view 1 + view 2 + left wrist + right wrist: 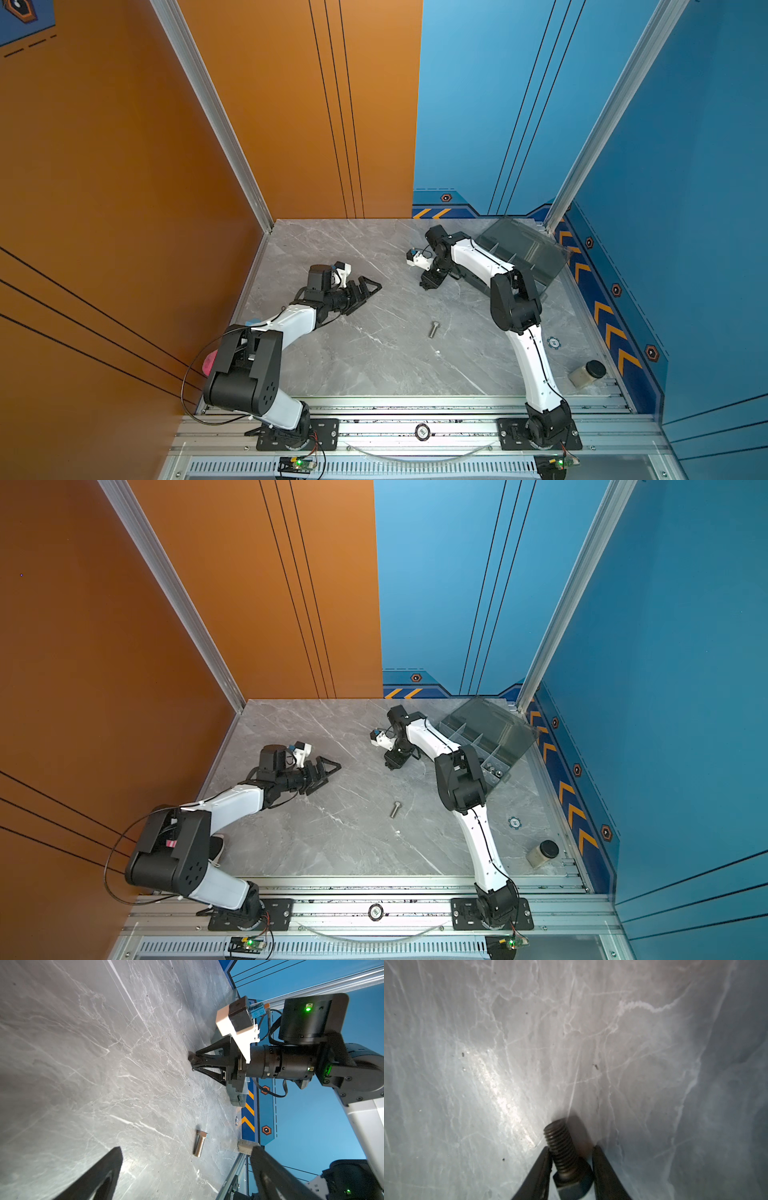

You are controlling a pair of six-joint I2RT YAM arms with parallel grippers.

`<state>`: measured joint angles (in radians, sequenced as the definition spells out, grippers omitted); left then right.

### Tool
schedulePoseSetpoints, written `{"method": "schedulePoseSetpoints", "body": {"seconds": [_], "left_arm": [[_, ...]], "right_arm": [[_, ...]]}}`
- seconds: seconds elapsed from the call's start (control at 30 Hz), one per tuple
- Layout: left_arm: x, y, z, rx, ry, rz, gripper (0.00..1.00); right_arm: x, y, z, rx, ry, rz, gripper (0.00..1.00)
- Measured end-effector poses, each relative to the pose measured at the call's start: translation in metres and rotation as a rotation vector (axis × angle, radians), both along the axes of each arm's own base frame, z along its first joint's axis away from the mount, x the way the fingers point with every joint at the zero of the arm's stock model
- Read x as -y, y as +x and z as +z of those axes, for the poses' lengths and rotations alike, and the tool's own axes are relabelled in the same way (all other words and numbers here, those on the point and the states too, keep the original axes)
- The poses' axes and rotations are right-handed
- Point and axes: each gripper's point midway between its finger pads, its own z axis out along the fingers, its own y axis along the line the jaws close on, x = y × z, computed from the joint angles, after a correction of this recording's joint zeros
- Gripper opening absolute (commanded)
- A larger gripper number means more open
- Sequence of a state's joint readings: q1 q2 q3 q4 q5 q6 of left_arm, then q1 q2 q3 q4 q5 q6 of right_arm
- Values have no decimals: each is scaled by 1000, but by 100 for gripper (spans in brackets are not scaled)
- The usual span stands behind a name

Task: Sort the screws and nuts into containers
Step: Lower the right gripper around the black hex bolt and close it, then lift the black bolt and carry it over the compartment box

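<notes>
My right gripper [571, 1150] is shut on a short black screw [562, 1151], whose threaded end sticks out past the fingertips close over the marble table [353, 249]. In both top views this gripper [424, 284] [388, 764] points down, left of the smoky-grey organiser box [523, 253] [490, 729]. Its lid stands open, and silver nuts [492, 769] lie in a near compartment. A longer silver hex-head screw [434, 328] [395, 808] [200, 1142] lies flat mid-table. My left gripper [368, 289] [187, 1150] is open and holds nothing.
A small jar with a black lid [587, 374] [542, 854] stands at the table's right front corner. Orange and blue walls close in the table on three sides. An aluminium rail [415, 405] runs along the front edge.
</notes>
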<state>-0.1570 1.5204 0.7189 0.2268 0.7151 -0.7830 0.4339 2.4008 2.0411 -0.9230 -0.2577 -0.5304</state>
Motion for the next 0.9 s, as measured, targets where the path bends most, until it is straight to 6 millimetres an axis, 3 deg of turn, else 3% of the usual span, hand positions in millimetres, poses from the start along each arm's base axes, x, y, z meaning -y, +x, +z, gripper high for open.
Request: {"method": "schedulePoseSetpoints", "body": {"seconds": [0.3,0.53,0.67,0.9], "left_arm": [[-1,-3,2,5,-1,1,98],[-1,-3,1,4,-1,1,98],[-1,-3,1,4,-1,1,98],[-1,-3,1,5,-1,1,98]], "right_arm": [[1,-12,1,-46,24,-37,0],[10,-23,8,-111,91,-122,0],[22,-21,35,-100,184,-207,0],[56,1,114,39,353,-368,0]]}}
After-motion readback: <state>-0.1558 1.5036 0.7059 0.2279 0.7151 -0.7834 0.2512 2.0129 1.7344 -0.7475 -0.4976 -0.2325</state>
